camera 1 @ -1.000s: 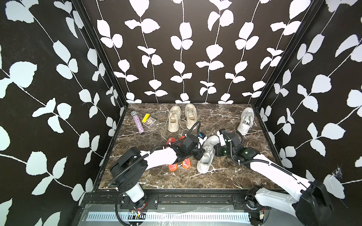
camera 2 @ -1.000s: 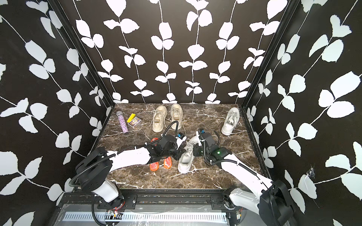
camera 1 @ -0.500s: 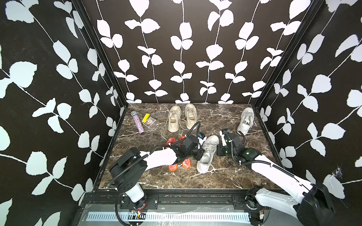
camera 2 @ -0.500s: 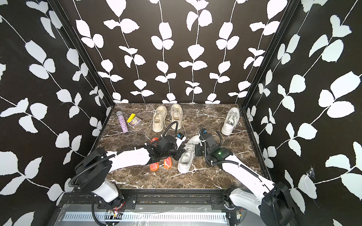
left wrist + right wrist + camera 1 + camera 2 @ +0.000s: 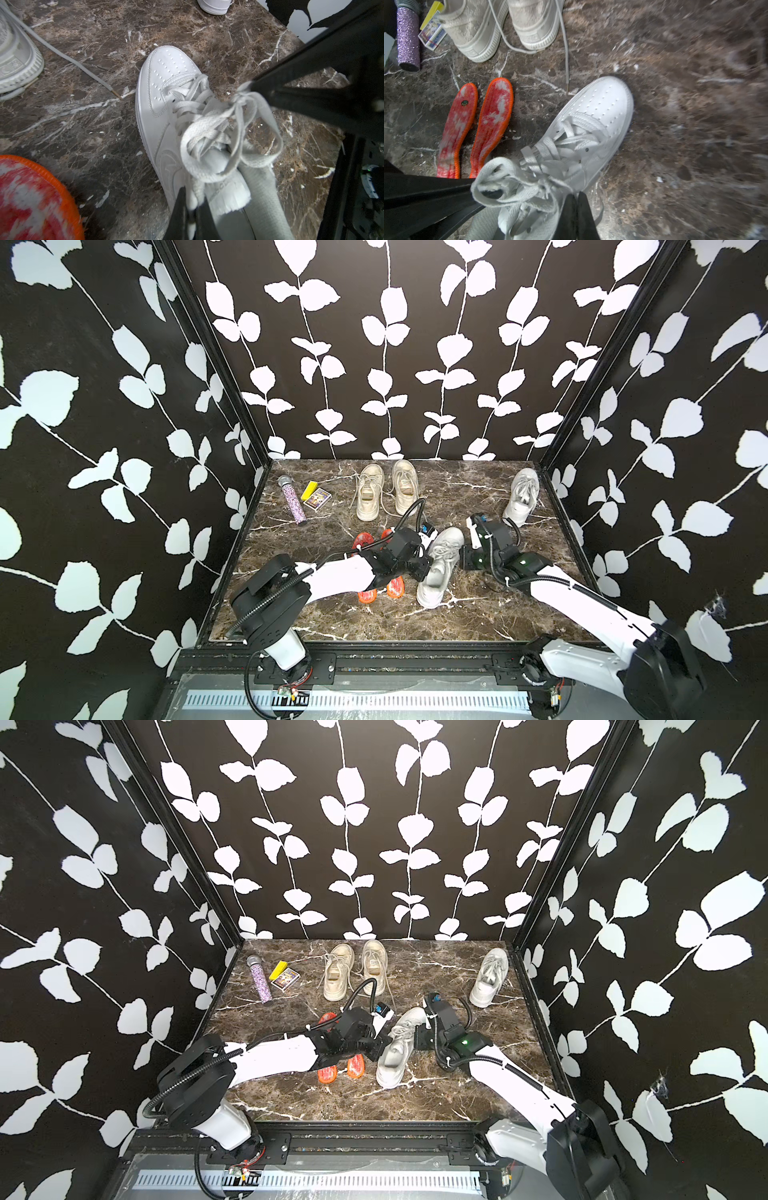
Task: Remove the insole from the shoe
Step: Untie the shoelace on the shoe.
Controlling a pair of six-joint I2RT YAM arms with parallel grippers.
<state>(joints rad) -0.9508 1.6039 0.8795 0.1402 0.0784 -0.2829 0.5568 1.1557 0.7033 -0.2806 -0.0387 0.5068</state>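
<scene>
arms low, left hand and right hand pinched at shoe

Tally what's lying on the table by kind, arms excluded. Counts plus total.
Beige sneakers: 2
White sneakers: 2
Loose orange insoles: 2
Purple glitter microphone: 1
Small card box: 1
Small yellow object: 1
Total: 9
</scene>
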